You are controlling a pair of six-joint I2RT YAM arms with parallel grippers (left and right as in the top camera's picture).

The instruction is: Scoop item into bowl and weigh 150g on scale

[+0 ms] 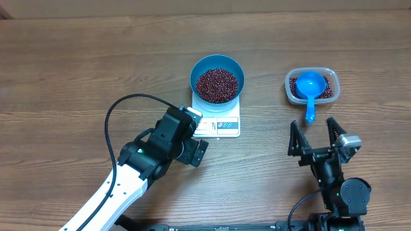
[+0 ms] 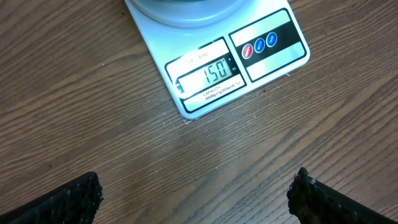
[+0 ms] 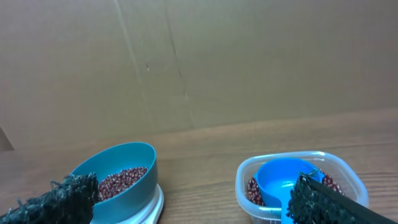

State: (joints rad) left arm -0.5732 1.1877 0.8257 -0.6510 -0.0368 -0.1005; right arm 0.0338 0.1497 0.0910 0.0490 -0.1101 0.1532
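Observation:
The blue bowl (image 1: 218,61) holds a heap of dark red-brown beans, the item (image 1: 217,85), and stands on the white scale (image 1: 226,123). In the left wrist view the scale (image 2: 273,62) has a display (image 2: 214,73) that reads 150. My left gripper (image 1: 198,133) hovers open at the scale's front left corner, and the wood between its fingers (image 2: 68,199) is bare. My right gripper (image 1: 313,128) stands open just in front of the tub, holding nothing. In the right wrist view the bowl (image 3: 134,162) sits at the left.
A clear plastic tub (image 1: 288,86) at the right holds more beans (image 1: 326,90) and a small blue scoop (image 1: 309,86), whose handle points toward my right gripper. The tub (image 3: 249,171) and scoop (image 3: 280,180) also show in the right wrist view. A black cable (image 1: 112,122) loops left of the left arm.

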